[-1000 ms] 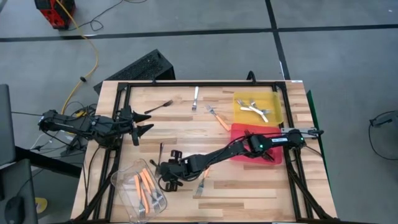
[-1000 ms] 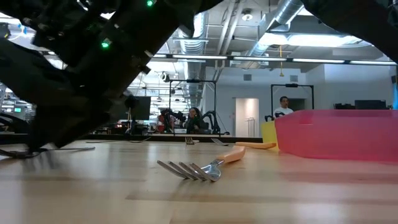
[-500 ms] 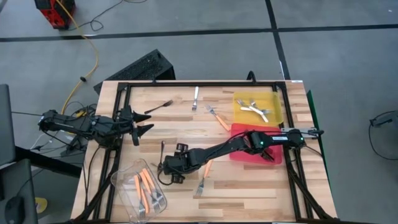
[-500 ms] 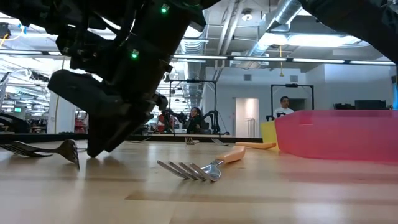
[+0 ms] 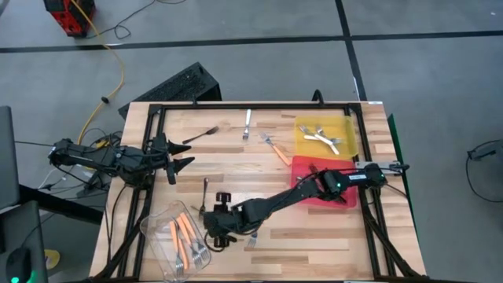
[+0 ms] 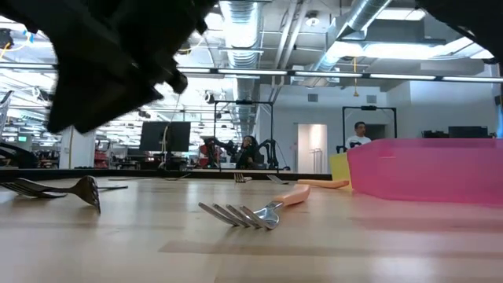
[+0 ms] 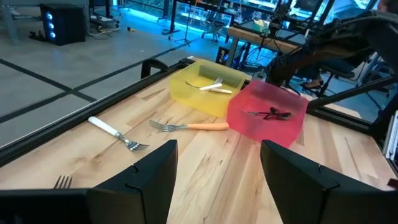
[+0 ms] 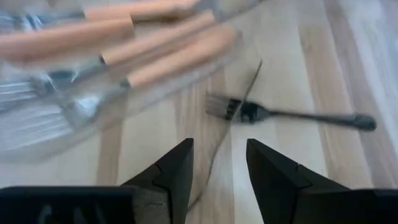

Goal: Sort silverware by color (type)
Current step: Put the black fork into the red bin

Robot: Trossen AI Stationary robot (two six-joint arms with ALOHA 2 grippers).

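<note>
Writing or brand marks could not be read on anything. The right gripper [image 5: 211,228] hung with fingers apart and empty beside the clear tub [image 5: 159,222] of orange-handled forks [image 5: 182,230], near a black fork [image 8: 292,113] on the wood. The left gripper [image 5: 179,153], also parted and empty, waited at the table's left edge. White-handled forks [image 5: 324,138] lay in the yellow tray [image 5: 303,128].

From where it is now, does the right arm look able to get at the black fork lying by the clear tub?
Probably yes. The right tool hangs open close to the black fork, which lies crossed with another thin dark utensil. The clear tub stands near, beside it and not over it.
</note>
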